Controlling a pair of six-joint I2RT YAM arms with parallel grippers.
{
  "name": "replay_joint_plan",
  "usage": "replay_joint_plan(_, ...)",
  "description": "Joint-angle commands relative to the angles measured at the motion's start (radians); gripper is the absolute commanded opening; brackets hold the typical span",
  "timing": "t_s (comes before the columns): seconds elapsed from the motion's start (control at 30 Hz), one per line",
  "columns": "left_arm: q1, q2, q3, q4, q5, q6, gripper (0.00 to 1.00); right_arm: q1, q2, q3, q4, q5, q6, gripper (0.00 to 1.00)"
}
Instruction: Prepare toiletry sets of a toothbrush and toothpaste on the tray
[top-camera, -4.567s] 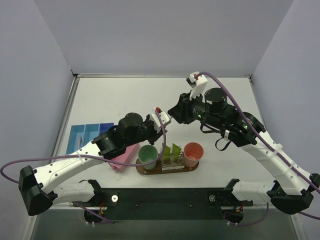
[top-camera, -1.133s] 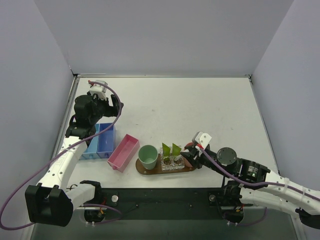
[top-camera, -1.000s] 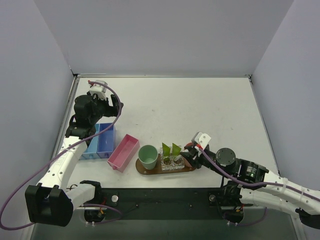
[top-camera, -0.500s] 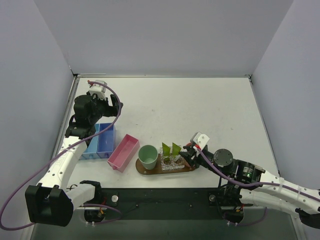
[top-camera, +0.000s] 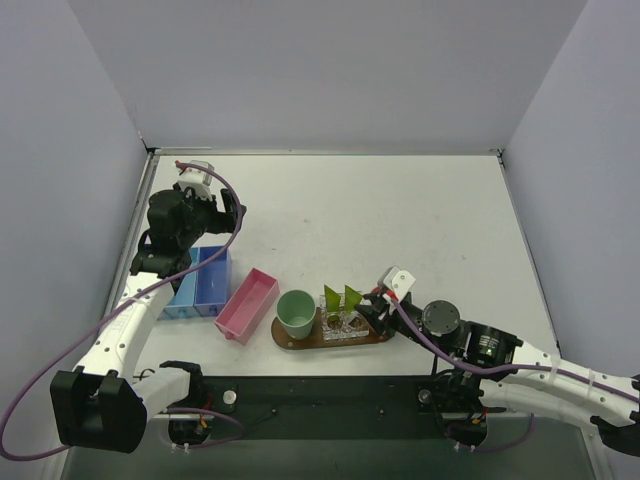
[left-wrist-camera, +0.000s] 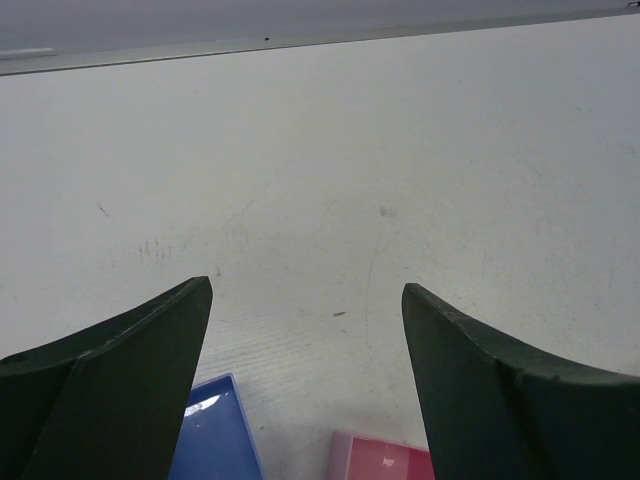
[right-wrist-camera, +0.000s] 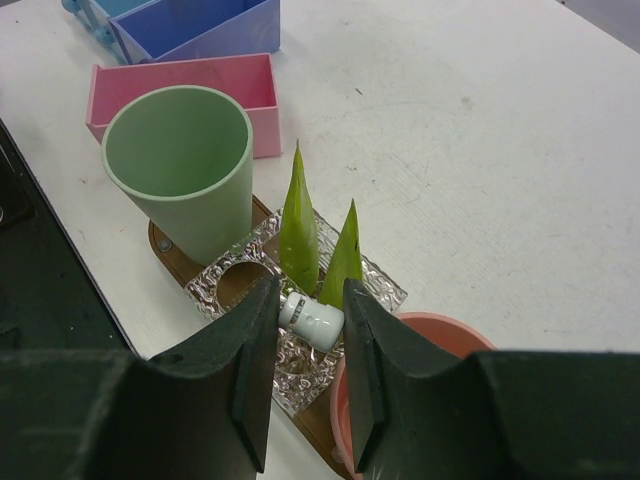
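The right end effector (right-wrist-camera: 310, 290) has its fingers drawn close together, and a small white cap (right-wrist-camera: 312, 317) lies crosswise in the narrow gap. From the wrist view I cannot tell whether the pads clamp the cap or merely frame it. The cap sits at the foot of two green toothpaste tubes (right-wrist-camera: 298, 225), which stand point-up in a glass holder (right-wrist-camera: 380, 292) at the middle of the tray (right-wrist-camera: 170, 250). The likeliest trouble from here is a sideways drag. If the cap is only half caught, a lift could tip the tubes, slide the holder along the wood, or nudge the salmon cup (right-wrist-camera: 430, 350) just beside the end effector's fingers. The green cup (right-wrist-camera: 185, 170) stands at the tray's other end. The pink bin (right-wrist-camera: 170, 85) is just beside that end, with the blue bin (right-wrist-camera: 200, 25) beyond it on the worktop (right-wrist-camera: 480, 150). The left end effector (left-wrist-camera: 307, 290) has its fingers spread wide and holds nothing. It hovers over the worktop near the bins, well apart from the tray. The toothbrush shows in no view; it may be hidden in a cup or a bin.
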Motion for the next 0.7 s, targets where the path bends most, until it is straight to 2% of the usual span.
replay_joint_plan(0.0,0.007,-0.003,0.022,0.057,0.012,-0.010,0.88,0.004,0.001,-0.021,0.094,0.035,0.014,0.00)
replay_joint_plan(0.4,0.007,-0.002,0.023,0.057,0.013,-0.010,0.88,0.007,-0.009,-0.038,0.097,0.064,0.014,0.00)
replay_joint_plan(0.53,0.007,0.001,0.022,0.057,0.016,-0.010,0.88,0.007,-0.012,-0.012,0.050,0.065,0.024,0.23)
replay_joint_plan(0.67,0.009,0.001,0.023,0.057,0.019,-0.010,0.88,0.011,-0.027,-0.001,0.022,0.067,0.027,0.33)
